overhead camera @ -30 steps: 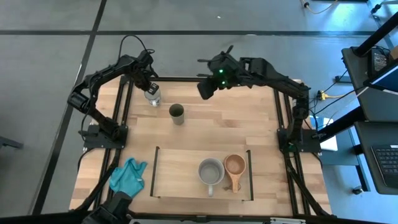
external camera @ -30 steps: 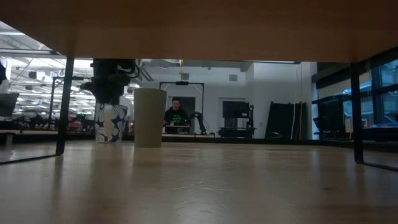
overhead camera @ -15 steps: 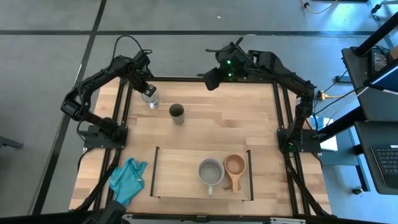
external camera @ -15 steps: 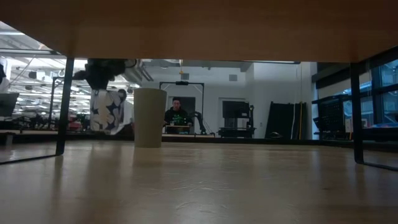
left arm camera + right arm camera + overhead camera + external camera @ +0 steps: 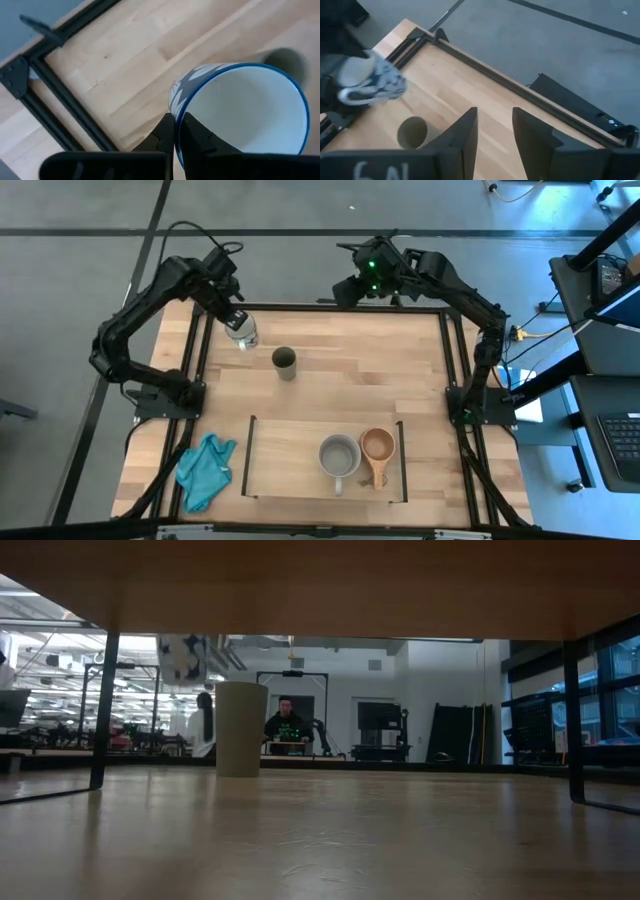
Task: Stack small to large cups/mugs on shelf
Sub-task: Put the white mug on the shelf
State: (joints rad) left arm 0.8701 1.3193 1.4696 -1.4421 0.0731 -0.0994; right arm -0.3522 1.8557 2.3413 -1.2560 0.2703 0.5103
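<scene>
Left hand is pinching the rim of the white mug, holding it off the worktop at the far left corner. Right hand is hanging empty, fingers parted, over the far edge; the grey mug and wooden cup are sitting on the shelf.

Plenty of bare wood on the surface: the whole right half behind the shelf is open. The dark olive-green cup stands alone near the back edge, left of centre. The white mug hangs off the wood by the back left corner, pinched in the left end effector. On the shelf, the left half is free; the grey mug and wooden long-handled cup fill the right half. The teal cloth sits at the front left corner.
</scene>
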